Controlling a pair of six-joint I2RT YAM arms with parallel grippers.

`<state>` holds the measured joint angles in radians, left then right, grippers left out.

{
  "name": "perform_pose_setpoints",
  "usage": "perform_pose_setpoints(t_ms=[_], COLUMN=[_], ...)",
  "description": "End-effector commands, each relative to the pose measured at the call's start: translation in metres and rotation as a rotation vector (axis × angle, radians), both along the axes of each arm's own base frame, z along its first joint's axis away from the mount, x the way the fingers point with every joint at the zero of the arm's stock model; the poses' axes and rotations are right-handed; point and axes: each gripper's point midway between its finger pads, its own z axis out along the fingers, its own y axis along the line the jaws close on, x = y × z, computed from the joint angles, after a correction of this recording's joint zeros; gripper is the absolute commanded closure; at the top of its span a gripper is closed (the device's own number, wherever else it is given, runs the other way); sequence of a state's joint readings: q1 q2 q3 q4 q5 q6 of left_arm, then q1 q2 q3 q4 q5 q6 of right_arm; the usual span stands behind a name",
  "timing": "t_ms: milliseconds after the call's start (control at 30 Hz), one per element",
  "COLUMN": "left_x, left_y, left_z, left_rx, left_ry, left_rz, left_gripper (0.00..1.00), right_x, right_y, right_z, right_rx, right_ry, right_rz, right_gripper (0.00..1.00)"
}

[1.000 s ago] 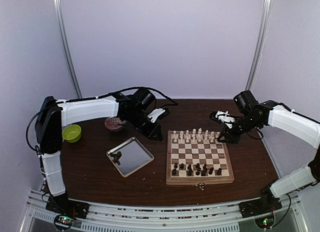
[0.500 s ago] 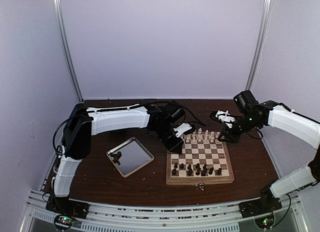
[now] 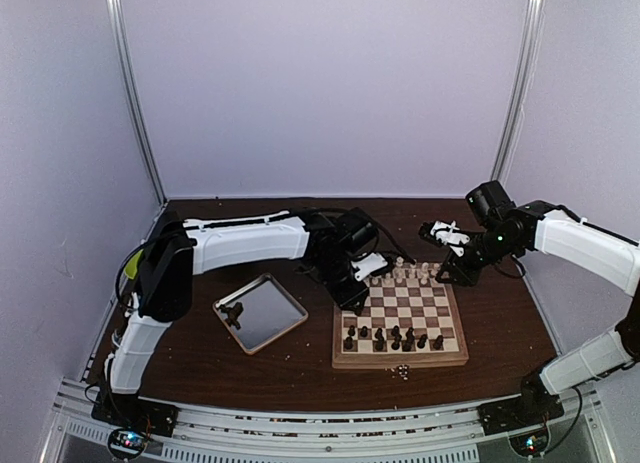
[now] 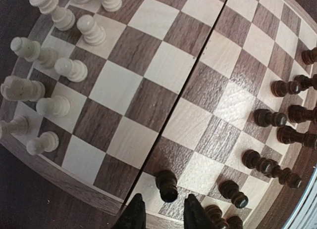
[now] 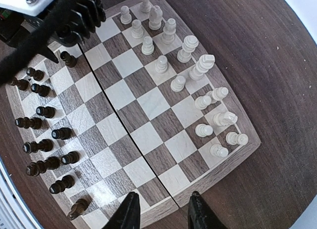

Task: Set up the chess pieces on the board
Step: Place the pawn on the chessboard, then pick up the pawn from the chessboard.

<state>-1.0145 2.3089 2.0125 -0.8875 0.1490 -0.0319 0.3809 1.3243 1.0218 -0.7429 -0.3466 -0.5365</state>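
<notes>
Now | left gripper (image 4: 163, 214) parted, empty | right gripper (image 5: 161, 211) likewise | dark pawn (image 4: 167, 185) (wrist view only) just ahead.

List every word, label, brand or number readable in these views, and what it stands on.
None can be read. The board, the chess pieces and the metal tray carry no visible lettering; nothing else in view shows legible print.

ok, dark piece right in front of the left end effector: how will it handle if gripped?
Probably tippy: the dark piece stands tall on a narrow base, so an off-centre push could topple it. Once down, its round body would likely roll. Looks light: tiny beside the left end effector.
</notes>
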Motion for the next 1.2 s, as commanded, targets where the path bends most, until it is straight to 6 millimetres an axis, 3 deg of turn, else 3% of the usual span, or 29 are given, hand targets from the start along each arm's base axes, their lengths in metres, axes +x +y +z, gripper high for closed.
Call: perform_pose_setpoints(t_ms=[0,100,233,433,600,700,867,1167], left_x=[0.011,0.026,0.06,0.099,0.112,0.111,0.107,0.099], left_y=[-0.001,0.025,0.08,0.169,0.215,0.227,0.22,0.217], left_z=[0.069,0.103,0.142,0.164,0.179,0.17,0.177,0.189], left_rx=[-0.098,-0.101,-0.109,-0.084,-0.15,-0.099,-0.125,-0.164], left_ry=[-0.094,-0.165,-0.246,-0.355,-0.47,-0.499,-0.482,-0.475], left_rz=[-0.015,0.027,0.157,0.362,0.487,0.502,0.486,0.475], left_gripper=[0.69,0.68,0.66,0.63,0.58,0.58,0.58,0.58], right_x=[0.004,0.0,-0.006,-0.017,-0.023,-0.024,-0.021,-0.019], right_y=[-0.001,0.008,0.032,0.085,0.129,0.149,0.168,0.169], right_z=[0.005,0.013,0.014,0.001,-0.016,-0.026,-0.042,-0.072], right_rx=[0.006,0.031,-0.013,-0.071,-0.111,-0.154,-0.22,-0.295], right_ry=[-0.012,-0.006,-0.011,0.049,0.122,0.151,0.174,0.236], right_rz=[-0.014,0.023,0.117,0.27,0.371,0.399,0.412,0.392], right_gripper=[0.65,0.63,0.61,0.62,0.62,0.62,0.62,0.62])
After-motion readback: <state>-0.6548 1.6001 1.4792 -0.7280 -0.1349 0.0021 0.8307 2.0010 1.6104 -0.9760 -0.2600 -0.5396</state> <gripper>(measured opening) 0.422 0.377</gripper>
